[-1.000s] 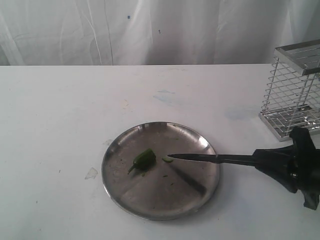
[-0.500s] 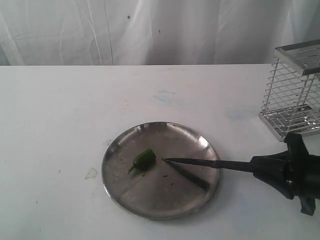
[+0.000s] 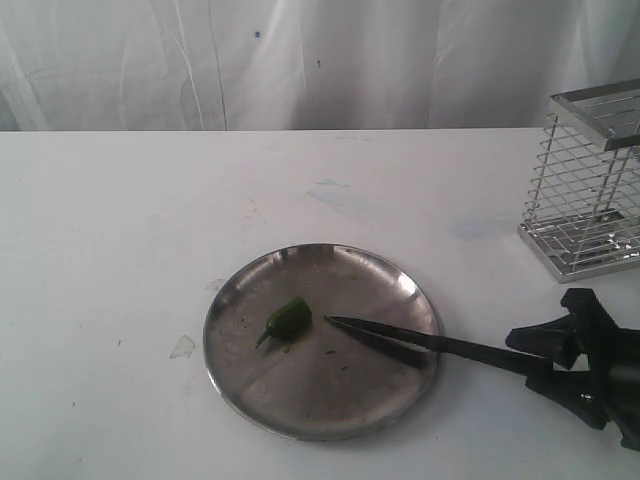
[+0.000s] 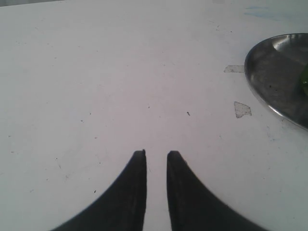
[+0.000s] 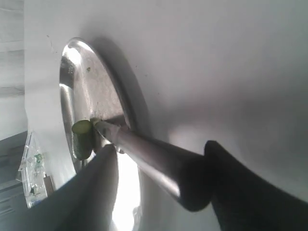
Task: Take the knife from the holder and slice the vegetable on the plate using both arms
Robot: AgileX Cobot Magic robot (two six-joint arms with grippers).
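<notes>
White curtain folds hang behind a pale table [image 3: 130, 230] marked with faint blue smudges and a scrap of clear tape. Near the table's middle, the plate [image 3: 250, 390] carries the vegetable [image 3: 287, 318], a short dark green piece lying left of the plate's centre with its stem end toward the lower left. Just to its right the knife [image 3: 400, 338] reaches in from the right side, its pointed tip close to the cut end of the vegetable, whether touching or not cannot be told; the blade slants across the plate's right rim and out to the handle. The right tool [image 3: 575, 365] is opening around that handle at the right edge of the scene, and the right wrist view shows its dark fingers [image 5: 91, 192] on either side of the knife [image 5: 144, 154], with the vegetable [image 5: 82, 138] at the blade's tip. Behind it, well apart at the far right, stands the holder [image 3: 590, 185]. The left tool [image 4: 156, 156] hangs over bare table with its jaws a narrow gap apart, gripping nothing, the plate [image 4: 262, 91] off to one side.
</notes>
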